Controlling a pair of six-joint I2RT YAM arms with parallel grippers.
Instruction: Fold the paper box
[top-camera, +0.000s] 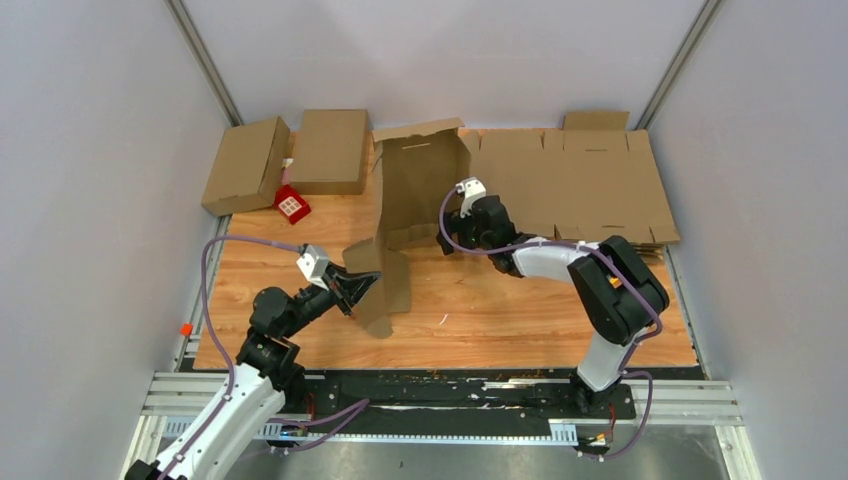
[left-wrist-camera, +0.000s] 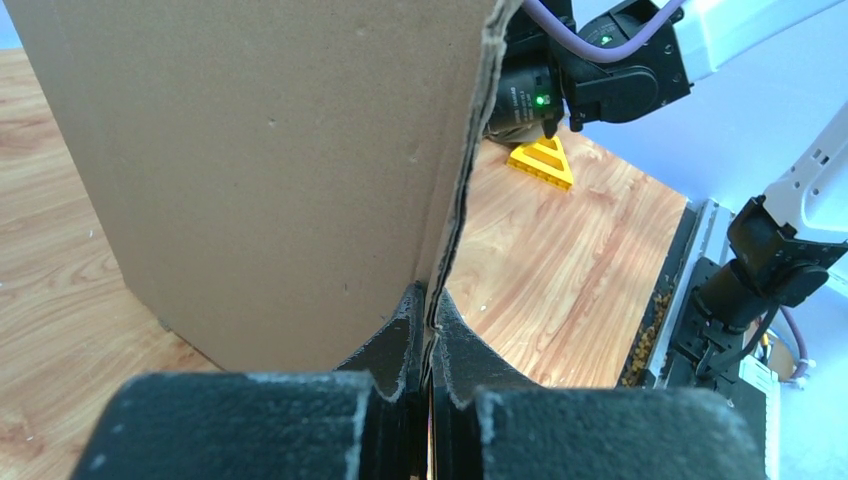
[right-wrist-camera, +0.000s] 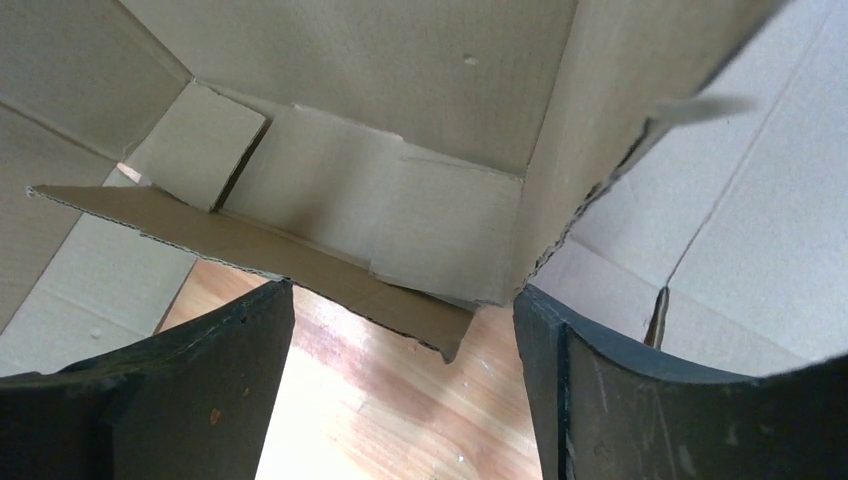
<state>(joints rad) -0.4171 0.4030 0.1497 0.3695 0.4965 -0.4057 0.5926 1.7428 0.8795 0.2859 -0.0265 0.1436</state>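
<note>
The paper box (top-camera: 420, 190) is a brown cardboard blank, partly set up and standing open in the middle of the table. One lower flap (top-camera: 385, 285) reaches toward the left arm. My left gripper (top-camera: 350, 290) is shut on the edge of that flap; in the left wrist view the cardboard panel (left-wrist-camera: 260, 170) rises from between the pinched jaws (left-wrist-camera: 430, 310). My right gripper (top-camera: 455, 215) sits at the box's right lower corner, open. In the right wrist view the box's inner corner and bottom flaps (right-wrist-camera: 400, 200) hang just beyond the wide-spread fingers (right-wrist-camera: 400, 330), its wall edge close to the right finger (right-wrist-camera: 560, 350).
Two folded boxes (top-camera: 245, 163) (top-camera: 330, 150) lie at the back left, with a small red object (top-camera: 291, 205) beside them. A stack of flat cardboard blanks (top-camera: 580, 185) covers the back right. A yellow triangular piece (left-wrist-camera: 543, 162) lies on the wood near the right arm.
</note>
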